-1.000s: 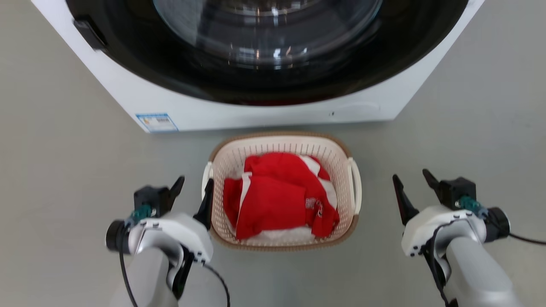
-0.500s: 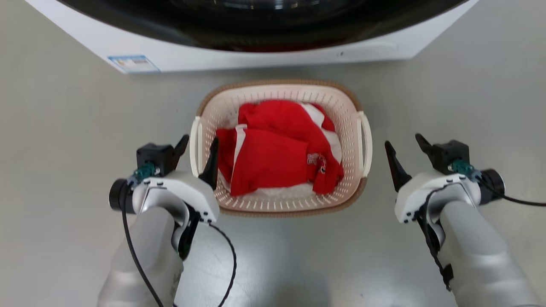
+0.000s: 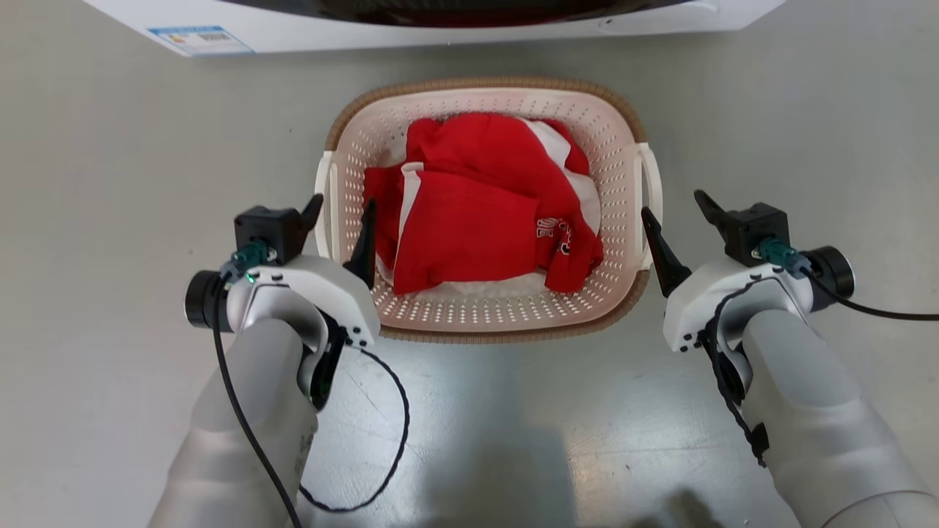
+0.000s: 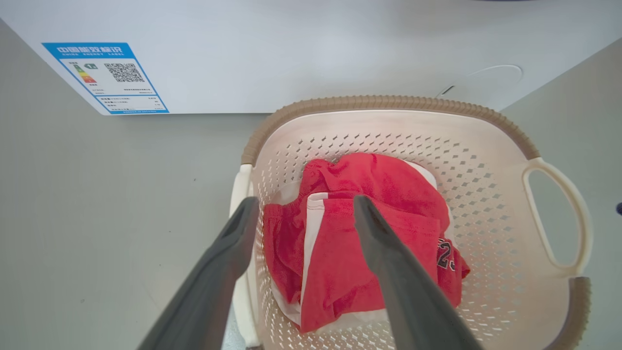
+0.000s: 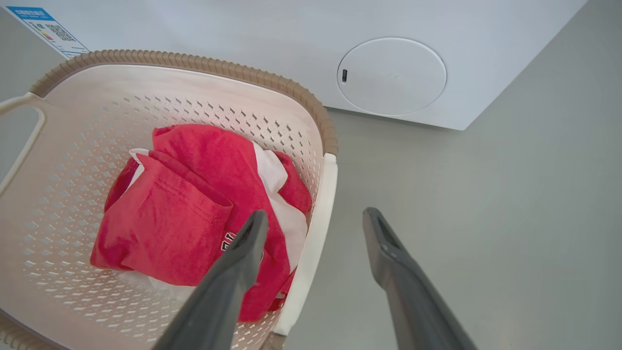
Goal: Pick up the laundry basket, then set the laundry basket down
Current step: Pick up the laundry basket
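The laundry basket point(image 3: 484, 86) is sitting on the floor point(image 3: 110, 220). The left hand point(image 3: 343, 202), spread and empty, is straddling its left handle point(image 3: 323, 183). The right hand point(image 3: 673, 203), equally spread, seems to be straddling the right handle point(image 3: 655, 176), readying a two-sided lift.

The floor point(image 3: 110, 183) is free outside each hand. The laundry basket point(image 3: 484, 84) has its side wall inside the wide-open left hand point(image 3: 342, 204), and maybe inside the right hand point(image 3: 672, 203) too. Inside it, red clothes point(image 3: 469, 220) lie in a heap. Ahead, the washing machine point(image 3: 440, 33) blocks the way.
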{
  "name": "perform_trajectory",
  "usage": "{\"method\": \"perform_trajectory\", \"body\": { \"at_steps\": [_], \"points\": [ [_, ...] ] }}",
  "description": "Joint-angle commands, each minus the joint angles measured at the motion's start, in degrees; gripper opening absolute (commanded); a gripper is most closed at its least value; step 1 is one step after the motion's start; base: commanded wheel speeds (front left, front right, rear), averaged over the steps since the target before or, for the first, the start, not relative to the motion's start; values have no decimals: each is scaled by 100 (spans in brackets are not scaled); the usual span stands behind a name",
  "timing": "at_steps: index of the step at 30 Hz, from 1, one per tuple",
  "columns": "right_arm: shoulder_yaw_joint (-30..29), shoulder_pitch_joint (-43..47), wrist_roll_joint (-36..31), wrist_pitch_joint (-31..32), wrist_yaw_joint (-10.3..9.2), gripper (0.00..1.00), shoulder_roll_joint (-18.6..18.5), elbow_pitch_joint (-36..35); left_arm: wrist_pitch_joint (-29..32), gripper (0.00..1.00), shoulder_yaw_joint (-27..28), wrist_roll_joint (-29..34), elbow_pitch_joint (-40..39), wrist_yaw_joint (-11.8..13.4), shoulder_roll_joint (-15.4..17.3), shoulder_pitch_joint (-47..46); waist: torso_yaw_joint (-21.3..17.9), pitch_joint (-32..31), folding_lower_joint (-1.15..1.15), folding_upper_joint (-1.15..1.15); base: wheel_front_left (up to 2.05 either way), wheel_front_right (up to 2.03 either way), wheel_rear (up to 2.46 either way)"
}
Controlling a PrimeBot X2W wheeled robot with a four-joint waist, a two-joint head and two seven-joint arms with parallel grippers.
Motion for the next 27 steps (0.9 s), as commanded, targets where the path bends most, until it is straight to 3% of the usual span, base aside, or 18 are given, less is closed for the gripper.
{"method": "perform_trajectory", "body": {
  "at_steps": [1, 27],
  "points": [
    [133, 31, 49, -78, 34, 100, 100, -77, -36, 100, 161, 19, -13, 92, 109, -82, 16, 112, 0, 0, 0, 0, 0],
    [203, -487, -101, -78, 34, 100, 114, -96, -36, 100, 592, 466, 718, 124, 115, -909, 132, 979, 0, 0, 0, 0, 0]
  ]
}}
